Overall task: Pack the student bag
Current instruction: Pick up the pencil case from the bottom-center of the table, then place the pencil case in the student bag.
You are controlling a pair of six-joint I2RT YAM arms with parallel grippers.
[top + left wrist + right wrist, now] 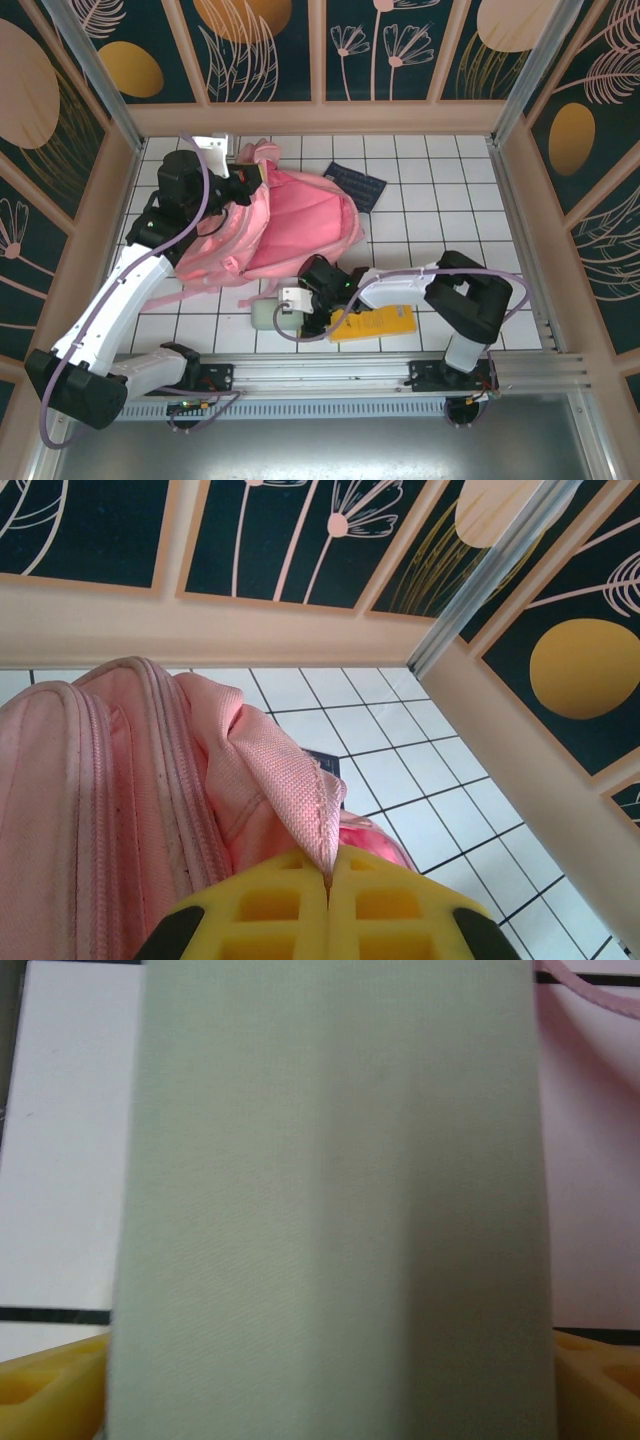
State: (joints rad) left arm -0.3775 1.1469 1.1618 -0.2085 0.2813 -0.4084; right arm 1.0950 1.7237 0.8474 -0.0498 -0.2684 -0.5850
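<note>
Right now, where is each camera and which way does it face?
Top external: overhead, behind the bases, facing down on the table; both arms show.
Left wrist: faces across the student bag to the far wall; left gripper pinching fabric.
Right wrist: close on a pale-green item between yellow fingers.
Shared: top and left wrist show the bag.

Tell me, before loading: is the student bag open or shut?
Open: the left tool holds up a flap of the student bag, baring its brighter pink lining.

Pale green block (330,1200) blurred, cropped top and bottom. Right pincer (330,1410) fingers (45,1395) clipped at corners; grip unclear. Yellow book (385,322) half under arm.
</note>
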